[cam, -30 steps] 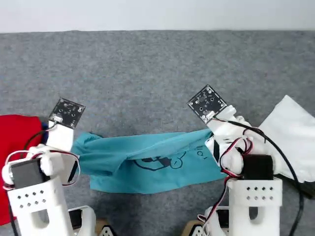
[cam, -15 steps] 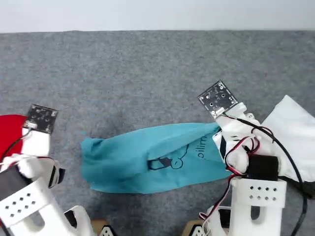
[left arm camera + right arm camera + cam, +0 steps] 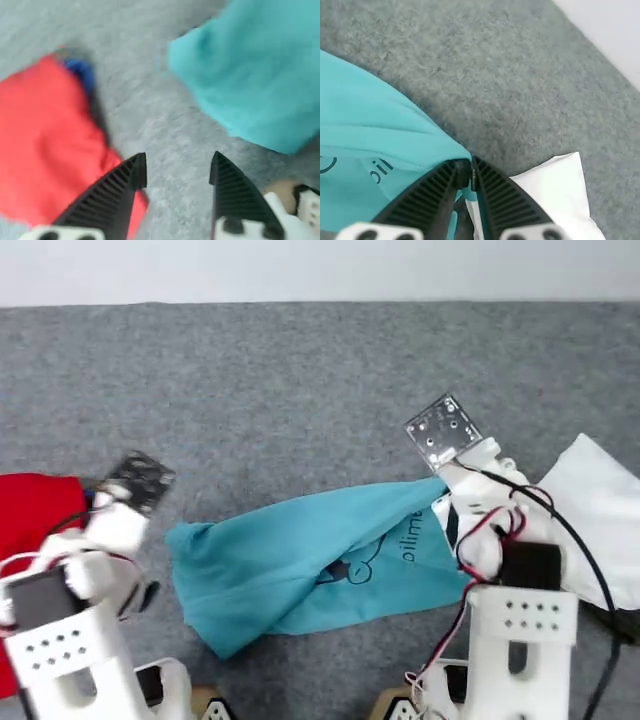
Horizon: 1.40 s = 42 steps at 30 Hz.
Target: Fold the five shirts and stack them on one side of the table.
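Teal shirt [image 3: 300, 560] lay bunched across the grey mat [image 3: 300, 380] between both arms.
Its long axis ran side to side, the right end pinched in the closed right gripper [image 3: 465, 167]. The left gripper [image 3: 177, 167] hung partly open, empty, between it and the red shirt [image 3: 30, 510].

**Grey fuzzy tabletop, plain white behind it**

The table [image 3: 520, 360] has a fuzzy grey covering [image 3: 250, 370] on top, kinda like felt or thin carpet, and up close in the right wrist view you can see the speckled nap. Along the far edge runs a plain white strip [image 3: 320, 270]; can't tell if it's wall or floor. Lighting is soft and even, with just faint shadows on the grey
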{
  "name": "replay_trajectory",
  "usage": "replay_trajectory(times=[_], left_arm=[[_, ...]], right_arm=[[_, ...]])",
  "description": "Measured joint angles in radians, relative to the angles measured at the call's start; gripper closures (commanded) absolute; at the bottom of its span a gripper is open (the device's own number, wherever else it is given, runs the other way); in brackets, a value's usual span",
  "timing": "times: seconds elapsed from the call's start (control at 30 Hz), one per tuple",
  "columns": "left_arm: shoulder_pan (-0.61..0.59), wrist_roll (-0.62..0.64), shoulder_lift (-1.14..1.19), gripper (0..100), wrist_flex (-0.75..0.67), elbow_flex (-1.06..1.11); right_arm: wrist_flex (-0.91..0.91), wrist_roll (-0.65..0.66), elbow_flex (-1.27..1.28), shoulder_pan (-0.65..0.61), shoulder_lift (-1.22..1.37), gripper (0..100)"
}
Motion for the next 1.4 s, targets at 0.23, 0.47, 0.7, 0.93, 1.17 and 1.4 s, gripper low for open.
replay_trajectory(times=[0.23, 0.47, 0.7, 0.93, 1.17, 1.4], left_arm=[[0.284, -0.057, 0.034, 79, 0.000, 0.089], [0.400, -0.075, 0.387, 79, -0.080, 0.098], [0.404, -0.075, 0.724, 79, -0.316, 0.057], [0.374, -0.075, 0.911, 82, -0.448, -0.075], [0.292, -0.074, 1.074, 83, -0.462, -0.404], [0.264, -0.063, 1.125, 83, -0.252, -0.710]], right_arm=[[-0.121, 0.000, 0.000, 0.044, 0.157, 98.8], [-0.146, -0.014, 0.000, 0.051, 0.232, 98.8], [-0.112, -0.040, -0.048, 0.051, 0.232, 98.8], [-0.032, -0.043, -0.130, 0.051, 0.232, 98.8], [-0.014, -0.043, -0.167, 0.051, 0.232, 98.8], [0.008, -0.043, -0.167, 0.051, 0.232, 98.8]])
